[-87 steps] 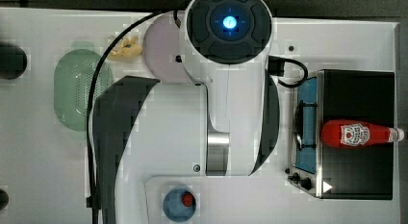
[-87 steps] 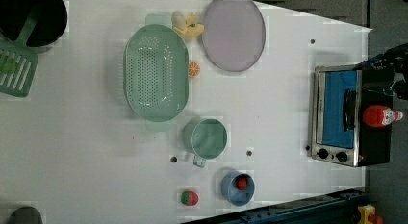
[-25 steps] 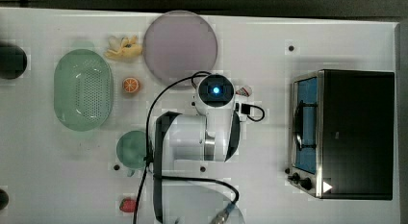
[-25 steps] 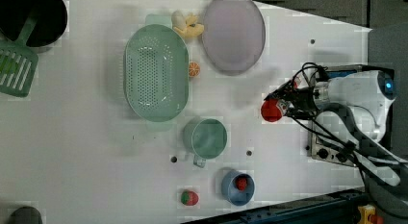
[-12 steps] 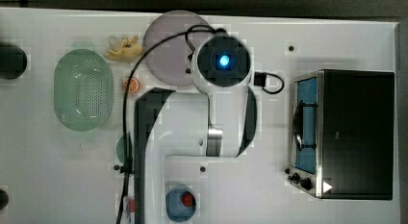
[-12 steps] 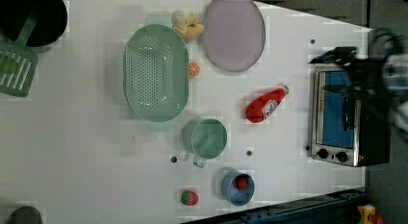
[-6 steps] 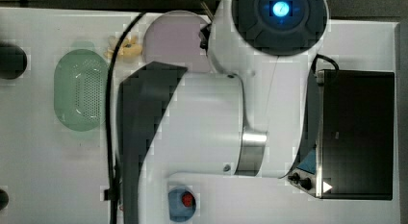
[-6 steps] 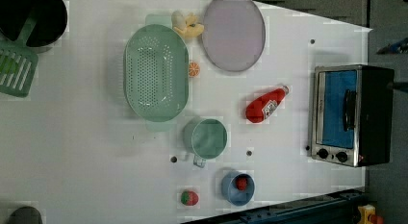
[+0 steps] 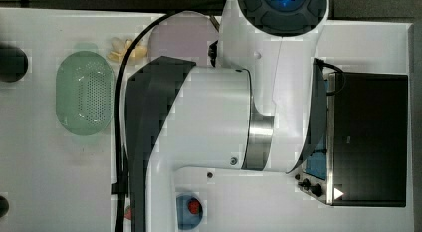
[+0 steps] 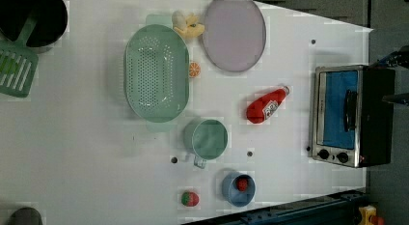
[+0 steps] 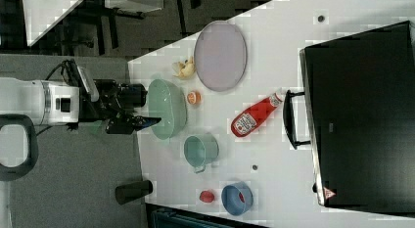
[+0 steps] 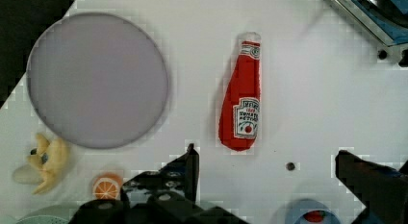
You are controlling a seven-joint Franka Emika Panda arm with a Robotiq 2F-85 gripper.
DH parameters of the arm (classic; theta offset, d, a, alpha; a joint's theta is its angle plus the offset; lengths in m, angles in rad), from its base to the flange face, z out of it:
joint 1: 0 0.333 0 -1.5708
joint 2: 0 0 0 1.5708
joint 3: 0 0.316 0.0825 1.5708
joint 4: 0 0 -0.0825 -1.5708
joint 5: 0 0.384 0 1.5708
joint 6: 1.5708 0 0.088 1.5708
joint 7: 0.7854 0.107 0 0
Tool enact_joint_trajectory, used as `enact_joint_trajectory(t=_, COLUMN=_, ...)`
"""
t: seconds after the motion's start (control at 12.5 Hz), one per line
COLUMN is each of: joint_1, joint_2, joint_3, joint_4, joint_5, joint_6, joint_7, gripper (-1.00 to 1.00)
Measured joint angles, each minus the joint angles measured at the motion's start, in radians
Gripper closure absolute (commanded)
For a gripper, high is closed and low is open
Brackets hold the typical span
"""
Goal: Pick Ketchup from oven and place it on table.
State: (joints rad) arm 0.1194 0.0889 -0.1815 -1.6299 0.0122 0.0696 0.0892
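Observation:
The ketchup [image 10: 264,106], a slim red bottle with a white label and white cap, lies on its side on the white table [image 10: 96,162], between the grey plate [image 10: 234,32] and the oven [image 10: 349,116]. In the right view the ketchup [image 11: 254,116] rests just in front of the oven's [image 11: 362,115] door handle. My gripper [image 12: 269,185] hangs high above the ketchup [image 12: 243,99], open and empty, its two dark fingers [image 12: 187,171] spread wide. The right view shows the gripper [image 11: 147,108] well clear of the tabletop. The oven door is closed.
A green colander [image 10: 156,73], a green cup [image 10: 207,138], a blue bowl [image 10: 238,189] holding a strawberry, a loose strawberry [image 10: 189,199], an orange slice [image 10: 194,69] and a banana [image 10: 187,23] lie on the table. The arm's body [image 9: 209,122] covers the table's middle in the top view.
The arm has risen and swung toward the top view's right, looming larger there. Its fingers still show at the left view's right edge. The ketchup has moved from the oven to the table.

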Motion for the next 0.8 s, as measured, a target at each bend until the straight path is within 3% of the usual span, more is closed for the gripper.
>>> enact_joint_trajectory(t=0.4, joint_1=0.027, joint_2=0.009, joint_3=0.001, joint_4=0.022, joint_5=0.019, joint_6=-0.051, joint_7=0.0, gripper=-1.0)
enact_joint_trajectory(t=0.48, joint_1=0.031, joint_2=-0.008, joint_3=-0.003, joint_4=0.007, joint_5=-0.014, joint_6=-0.05, joint_7=0.0, gripper=-1.0)
enact_joint_trajectory(t=0.8, joint_1=-0.014, joint_2=0.006, joint_3=0.018, joint_4=0.011, joint_5=0.003, joint_6=-0.042, joint_7=0.021, gripper=-1.0)
